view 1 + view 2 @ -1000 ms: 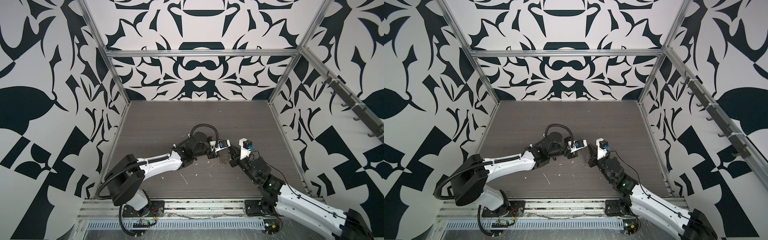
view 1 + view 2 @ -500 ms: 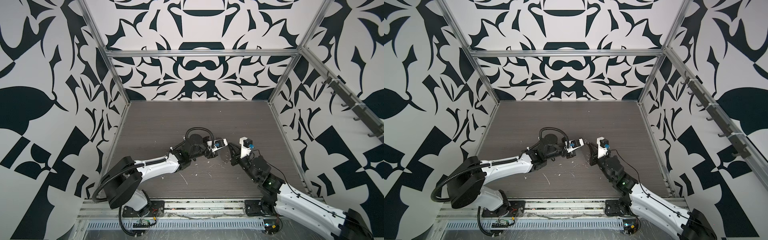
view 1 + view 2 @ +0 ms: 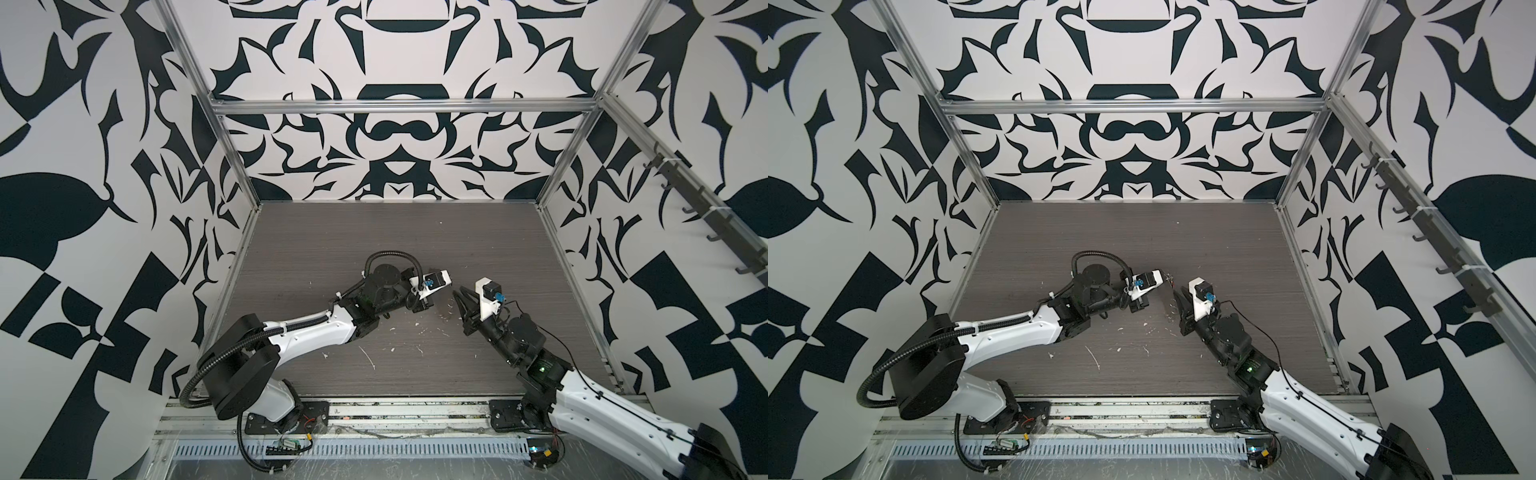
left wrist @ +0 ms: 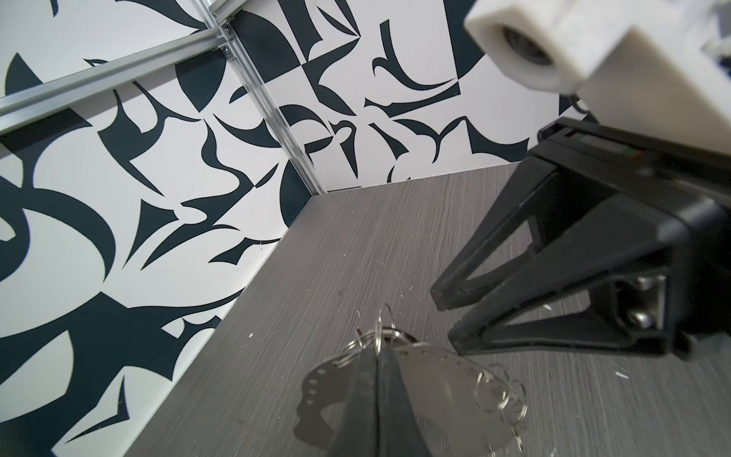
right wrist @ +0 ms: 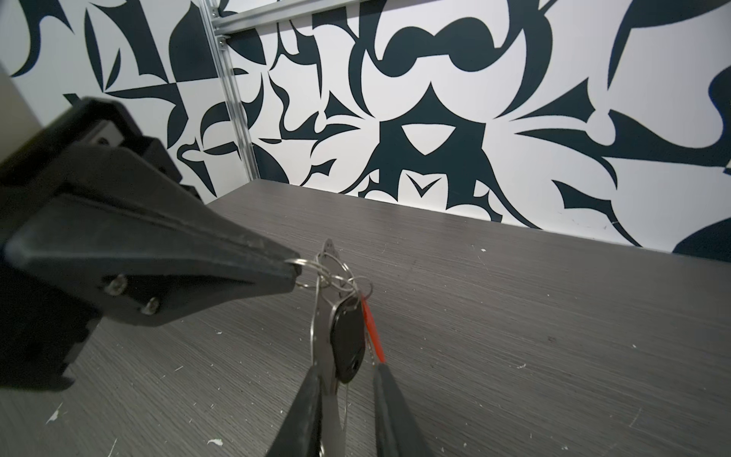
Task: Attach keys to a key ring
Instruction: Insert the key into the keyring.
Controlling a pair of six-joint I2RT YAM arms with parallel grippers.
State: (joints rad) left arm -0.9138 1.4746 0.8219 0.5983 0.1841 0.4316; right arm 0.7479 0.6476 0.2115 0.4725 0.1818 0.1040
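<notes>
Where the ring (image 4: pixel 435 395) shows best, in the left wrist view, it is a thin grey hoop that looks like a disc, with tiny holes along its rim and several split rings (image 4: pixel 500 395) threaded through them. In both top views it appears as a faint, see-through shape a little toward 3 o'clock from the middle of the worktop (image 3: pixel 374 232). Whether its lower edge touches the surface I cannot tell. The keys (image 5: pixel 347 356) hang from the split rings at the ring's upper rim, just beside its face. One bunch is tagged black and the other red, and the two are side by side; their blades are hard to make out. The left end effector (image 5: pixel 293 273) reaches in from 9 o'clock, its fingers pressed together and clamped on the ring's rim where the split rings bunch. The right end effector (image 4: pixel 447 321) comes from about 4 o'clock with its jaws apart. In the right wrist view its two fingers stand on either side of the ring's lower part and the black-tagged bunch, with a gap showing and nothing pinched. White scraps (image 3: pixel 368 357) lie scattered on the worktop toward 7 o'clock from the ring, between the two arms.
</notes>
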